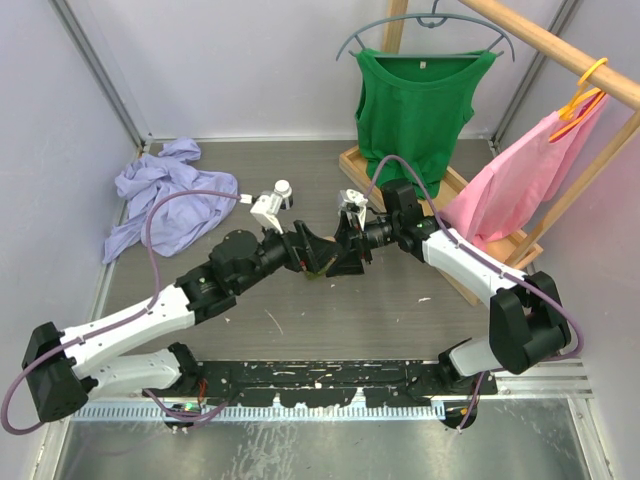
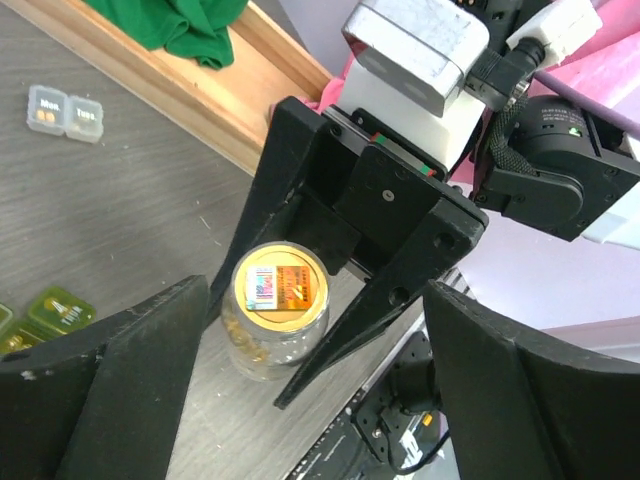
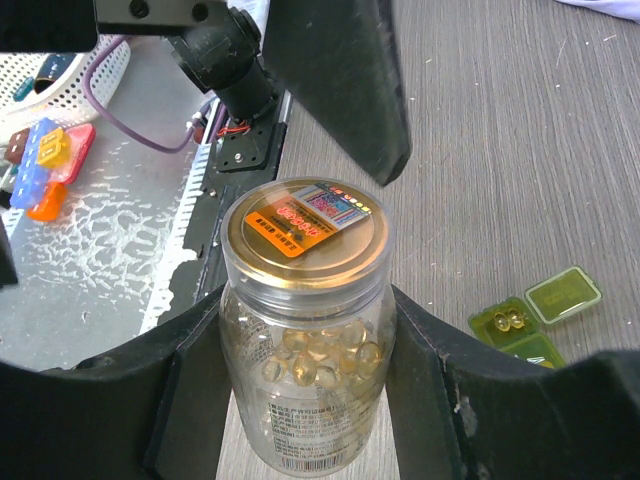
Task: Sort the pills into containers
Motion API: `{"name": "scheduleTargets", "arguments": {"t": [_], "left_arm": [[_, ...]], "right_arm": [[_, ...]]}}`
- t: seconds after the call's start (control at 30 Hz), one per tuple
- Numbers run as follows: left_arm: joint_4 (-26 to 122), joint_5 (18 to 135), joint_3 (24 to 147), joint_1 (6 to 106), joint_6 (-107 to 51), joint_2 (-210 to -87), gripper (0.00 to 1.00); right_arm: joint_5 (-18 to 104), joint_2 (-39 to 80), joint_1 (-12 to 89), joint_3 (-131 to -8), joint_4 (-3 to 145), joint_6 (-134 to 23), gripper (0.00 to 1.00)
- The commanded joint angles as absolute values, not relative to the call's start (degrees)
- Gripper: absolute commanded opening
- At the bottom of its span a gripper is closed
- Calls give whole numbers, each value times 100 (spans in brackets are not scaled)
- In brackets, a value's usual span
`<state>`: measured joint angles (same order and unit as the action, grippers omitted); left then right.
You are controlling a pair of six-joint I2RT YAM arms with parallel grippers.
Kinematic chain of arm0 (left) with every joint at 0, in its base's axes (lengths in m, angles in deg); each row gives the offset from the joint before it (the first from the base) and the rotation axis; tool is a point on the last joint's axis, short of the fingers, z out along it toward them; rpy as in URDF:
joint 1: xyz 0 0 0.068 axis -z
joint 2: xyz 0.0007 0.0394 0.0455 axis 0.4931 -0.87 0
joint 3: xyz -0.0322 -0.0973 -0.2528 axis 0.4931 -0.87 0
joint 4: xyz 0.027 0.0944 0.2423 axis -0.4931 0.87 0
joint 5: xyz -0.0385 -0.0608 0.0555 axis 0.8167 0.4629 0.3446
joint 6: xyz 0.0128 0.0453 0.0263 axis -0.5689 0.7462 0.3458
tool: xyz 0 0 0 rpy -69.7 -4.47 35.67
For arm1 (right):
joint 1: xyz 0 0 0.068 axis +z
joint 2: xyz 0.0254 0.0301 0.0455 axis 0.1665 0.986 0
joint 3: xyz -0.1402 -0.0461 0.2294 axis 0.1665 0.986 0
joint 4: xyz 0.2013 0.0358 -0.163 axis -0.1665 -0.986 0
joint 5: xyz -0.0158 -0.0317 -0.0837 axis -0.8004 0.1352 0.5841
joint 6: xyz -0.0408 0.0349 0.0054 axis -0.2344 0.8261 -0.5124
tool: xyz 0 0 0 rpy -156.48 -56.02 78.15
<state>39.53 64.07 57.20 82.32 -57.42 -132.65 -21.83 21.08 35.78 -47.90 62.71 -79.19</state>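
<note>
Snugly in the right gripper (image 3: 308, 400), the pill bottle (image 3: 305, 250); green case (image 3: 535, 315) nearby.

"Mon" and "Tues" are printed on the lids of the clear pill case (image 2: 65, 112). A barcoded orange sticker (image 3: 308, 218) is carried on the lid of the pill bottle (image 3: 305, 395); its print cannot be read.

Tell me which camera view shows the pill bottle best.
The right wrist view: the pill bottle sits large and close, its gold lid and the capsules inside clear, clamped by the right hand. The left wrist view shows it smaller, mostly the lid from above. The top external view barely shows it.
</note>
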Motion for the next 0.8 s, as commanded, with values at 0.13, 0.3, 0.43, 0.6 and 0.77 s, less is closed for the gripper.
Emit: {"name": "scheduleTargets", "arguments": {"t": [0.13,0.3,0.43,0.6,0.77], "left_arm": [[4519,5762,6237,8405,-5945,-13588,66],[4552,5819,6292,8409,-5969,-13708,64],[4521,5841,6314,8412,-5987,-13762,64],[4391,5940,6316,8405,-5911,-13865,46],[4027,6142,6116,8408,-5606,-13764,18]], "right_arm": [[-2265,2029,3607,-5033,6411,-7900,1],[-2270,2025,3607,-5028,6408,-7901,1],[-2270,2016,3607,-5032,6408,-7894,1],[-2268,2008,3609,-5035,6408,-7899,1],[-2280,2007,3610,-5029,6399,-7900,1]]}}
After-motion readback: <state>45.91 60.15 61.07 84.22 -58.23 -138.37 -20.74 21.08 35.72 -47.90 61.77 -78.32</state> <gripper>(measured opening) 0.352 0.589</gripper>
